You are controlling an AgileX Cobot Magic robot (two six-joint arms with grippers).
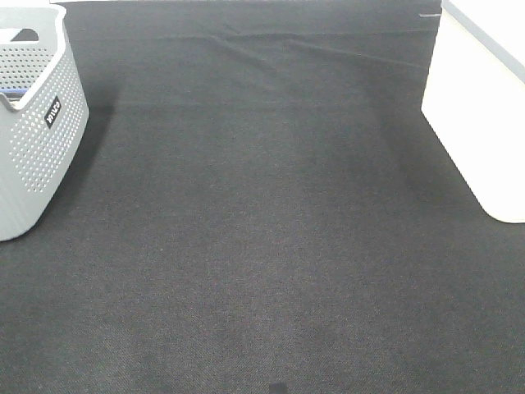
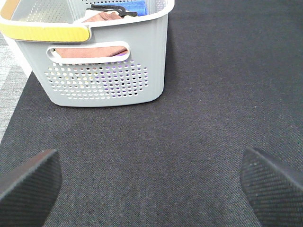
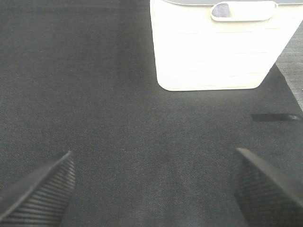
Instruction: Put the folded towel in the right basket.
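Inside the grey perforated basket (image 2: 109,71) at the worktop's (image 1: 262,246) left edge lies a folded reddish towel (image 2: 90,51), long axis along the handle slot. White right basket (image 3: 213,52) stands well apart. Left fingers (image 2: 28,184) and right fingers (image 3: 40,191) spread, released, grasping nothing.

A matt, coarse-woven dark cloth mat (image 1: 262,246) covers the table. The grey perforated plastic basket (image 1: 37,139) looks smooth; the white basket (image 1: 484,123) is smooth plastic.
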